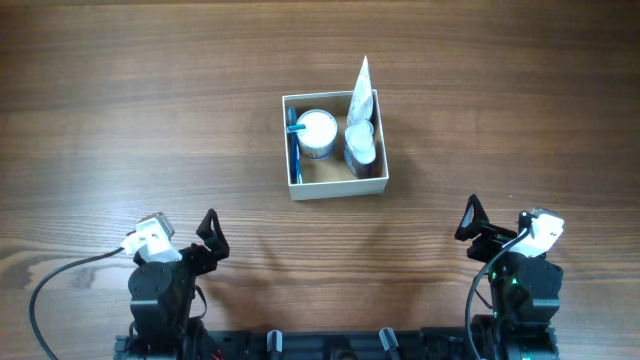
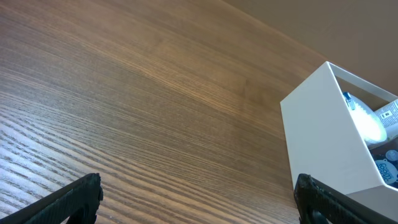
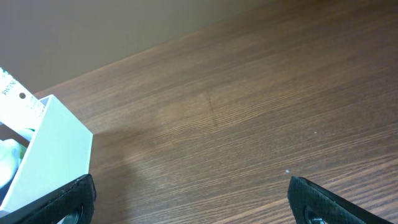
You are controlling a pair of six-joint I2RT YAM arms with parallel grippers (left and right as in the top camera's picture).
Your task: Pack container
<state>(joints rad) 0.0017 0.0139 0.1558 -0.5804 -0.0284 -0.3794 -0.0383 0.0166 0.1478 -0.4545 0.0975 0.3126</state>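
Brown wood-grain table [image 1: 120, 90] filling the view, even soft light, faint shadows

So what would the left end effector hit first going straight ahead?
Likely bare table: the left end effector faces open wood. The container sits to the right and might catch that finger; depth is unclear.

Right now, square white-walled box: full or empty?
Partly full: square white-walled box holds a white-lidded round jar, thin blue item, white tube.

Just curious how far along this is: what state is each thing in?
Box: open on top, partly filled.
Jar: lid on, inside the box.
Tube: upright in the box, tip above its rim.
Left gripper: open, empty.
Right gripper: open, empty.
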